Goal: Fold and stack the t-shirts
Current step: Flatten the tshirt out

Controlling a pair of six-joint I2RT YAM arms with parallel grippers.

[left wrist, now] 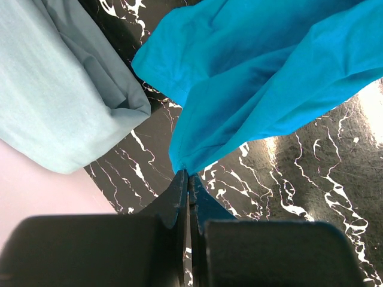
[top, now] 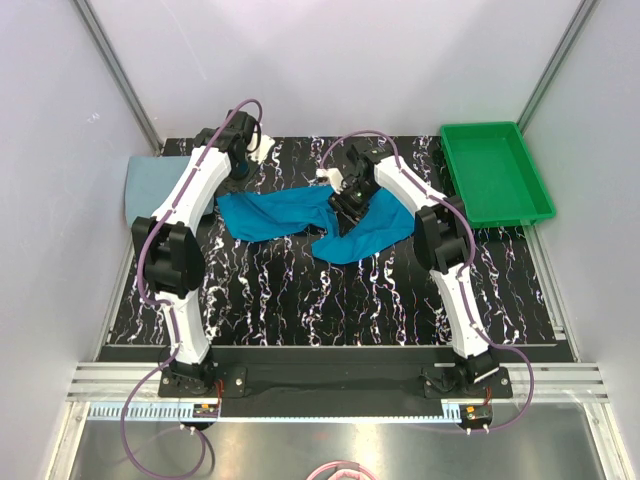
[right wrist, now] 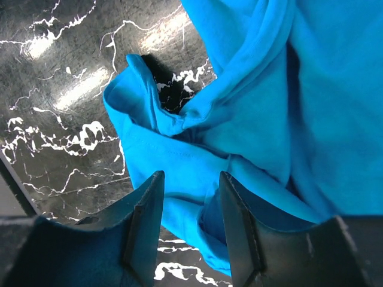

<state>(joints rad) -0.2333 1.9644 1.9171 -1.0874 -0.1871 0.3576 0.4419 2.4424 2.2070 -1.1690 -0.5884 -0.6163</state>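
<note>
1. Black white-veined tabletop (top: 300, 300): bears bright teal-blue cloth t-shirt (top: 280, 215) crumpled at far centre, pale grey-blue cloth t-shirt (top: 150, 180) far left.
2. Hold edge taut with left gripper (left wrist: 188, 174), fingers clamped on teal cloth.
3. Close right gripper (right wrist: 190, 191), fingers apart astride a fold; spread flat.

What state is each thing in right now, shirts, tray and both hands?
teal shirt: unfolded, crumpled mid-table.
grey shirt: folded, at the left edge.
green tray: empty.
left hand: shut on the teal shirt's edge.
right hand: open over a teal fold.
</note>
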